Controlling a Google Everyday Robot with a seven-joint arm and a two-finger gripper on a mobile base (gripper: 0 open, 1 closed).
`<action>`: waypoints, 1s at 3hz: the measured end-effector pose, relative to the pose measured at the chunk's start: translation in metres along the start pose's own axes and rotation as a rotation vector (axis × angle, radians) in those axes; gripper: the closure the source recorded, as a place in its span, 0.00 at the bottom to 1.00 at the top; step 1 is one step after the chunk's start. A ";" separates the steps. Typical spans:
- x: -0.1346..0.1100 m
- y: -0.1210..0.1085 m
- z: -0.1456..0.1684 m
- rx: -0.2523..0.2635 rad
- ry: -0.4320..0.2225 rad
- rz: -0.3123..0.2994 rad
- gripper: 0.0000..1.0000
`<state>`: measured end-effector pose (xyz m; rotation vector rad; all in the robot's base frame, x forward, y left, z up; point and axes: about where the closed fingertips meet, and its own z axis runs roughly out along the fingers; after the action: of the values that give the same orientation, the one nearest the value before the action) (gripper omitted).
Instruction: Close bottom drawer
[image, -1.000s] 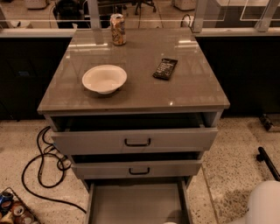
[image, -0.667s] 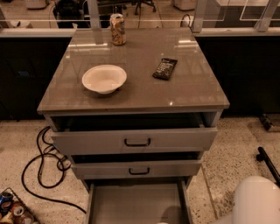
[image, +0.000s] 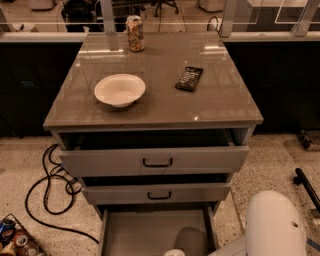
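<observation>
Pincer (image: 174, 253), its state impossible to tell, has edged in low over the still-open bottom drawer (image: 150, 227).

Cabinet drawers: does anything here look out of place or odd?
Yes. All three drawers stand open. The bottom drawer is pulled out farthest, its bare interior exposed. The top drawer and middle drawer are ajar. The gripper sits at the frame's lower edge, over the bottom drawer.

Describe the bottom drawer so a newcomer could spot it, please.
Find the grey cabinet holding a white bowl. The bottom drawer is the lowest of three, with the end effector over it at the view's bottom edge. Only it is pulled far out, baring its grey interior.
</observation>
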<state>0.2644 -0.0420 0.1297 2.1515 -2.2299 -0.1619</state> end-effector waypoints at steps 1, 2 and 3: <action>0.008 -0.018 0.001 0.026 0.036 0.006 1.00; 0.008 -0.018 0.001 0.026 0.036 0.006 1.00; 0.023 -0.056 -0.022 0.122 0.002 0.088 1.00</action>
<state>0.3218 -0.0677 0.1450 2.1041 -2.3870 -0.0210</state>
